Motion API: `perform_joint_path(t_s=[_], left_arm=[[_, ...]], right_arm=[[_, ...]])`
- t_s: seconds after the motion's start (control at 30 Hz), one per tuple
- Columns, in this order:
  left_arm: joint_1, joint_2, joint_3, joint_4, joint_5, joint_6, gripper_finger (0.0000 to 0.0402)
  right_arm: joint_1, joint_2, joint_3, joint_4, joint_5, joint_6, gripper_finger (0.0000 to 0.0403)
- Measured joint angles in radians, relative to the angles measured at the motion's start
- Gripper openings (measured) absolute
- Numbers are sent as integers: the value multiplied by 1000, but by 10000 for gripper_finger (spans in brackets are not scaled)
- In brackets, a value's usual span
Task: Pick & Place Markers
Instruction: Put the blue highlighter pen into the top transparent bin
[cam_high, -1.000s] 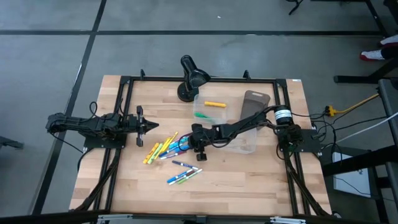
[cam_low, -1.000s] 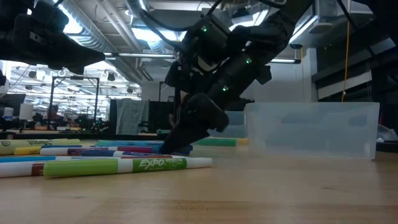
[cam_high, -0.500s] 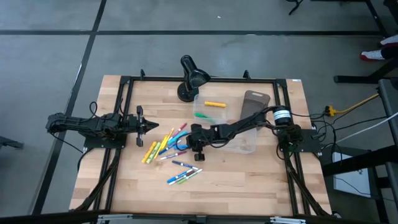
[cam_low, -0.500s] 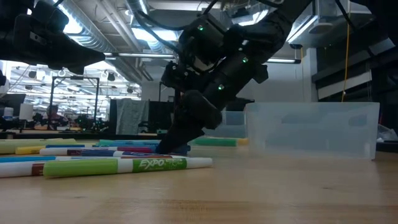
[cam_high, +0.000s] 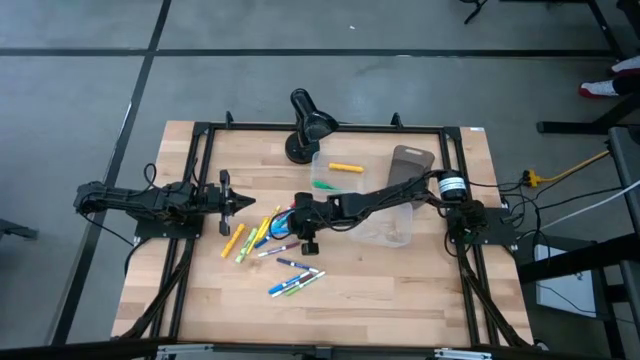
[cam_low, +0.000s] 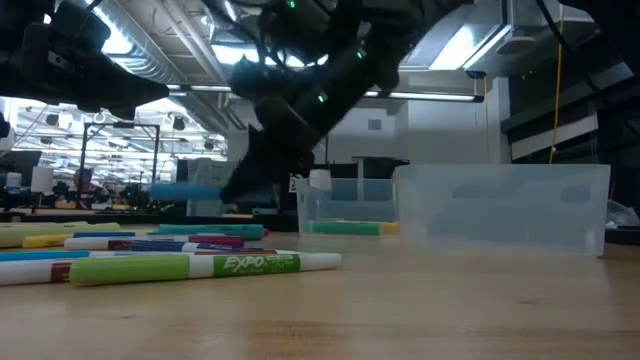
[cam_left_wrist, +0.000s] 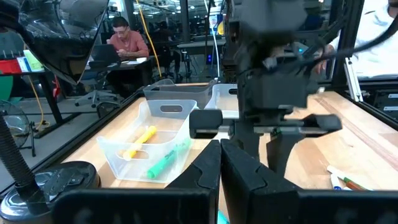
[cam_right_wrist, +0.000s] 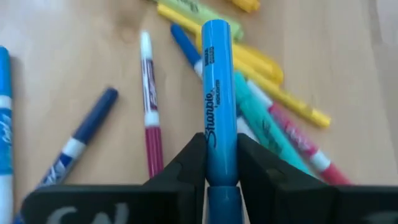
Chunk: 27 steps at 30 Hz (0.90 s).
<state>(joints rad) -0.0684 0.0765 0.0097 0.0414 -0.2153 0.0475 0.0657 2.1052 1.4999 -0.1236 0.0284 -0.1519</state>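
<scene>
Right wrist view said it all: the right gripper (cam_right_wrist: 219, 163) pinched a blue marker (cam_right_wrist: 218, 99), lifted above the scattered markers (cam_high: 262, 232). Level carry looked wise toward the clear bin (cam_high: 322, 172). Left gripper (cam_high: 238, 201) sat closed, empty.

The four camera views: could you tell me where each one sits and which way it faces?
High: overhead, straight down; both arms, table.
Low: tabletop height, level across; right arm lifting the blue marker.
Left wrist: behind the shut left gripper, facing the clear bin.
Right wrist: above the pile; right gripper clamps the blue marker, shared with low.
</scene>
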Motion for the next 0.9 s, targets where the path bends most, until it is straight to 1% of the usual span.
perform_joint_path(t_s=[0.2, 0.43, 0.63, 0.8, 0.9], left_arm=[[0, 0, 0, 0, 0, 0, 6], [0, 0, 0, 0, 0, 0, 6], [0, 0, 0, 0, 0, 0, 6], [0, 0, 0, 0, 0, 0, 6], [0, 0, 0, 0, 0, 0, 6]], right_arm=[[13, 0, 92, -92, 2, -49, 71], [36, -3, 225, -286, 6, -73, 76], [60, -5, 353, -445, 9, -121, 71], [70, -6, 469, -588, 52, -124, 74], [70, -6, 533, -682, 59, -118, 73]])
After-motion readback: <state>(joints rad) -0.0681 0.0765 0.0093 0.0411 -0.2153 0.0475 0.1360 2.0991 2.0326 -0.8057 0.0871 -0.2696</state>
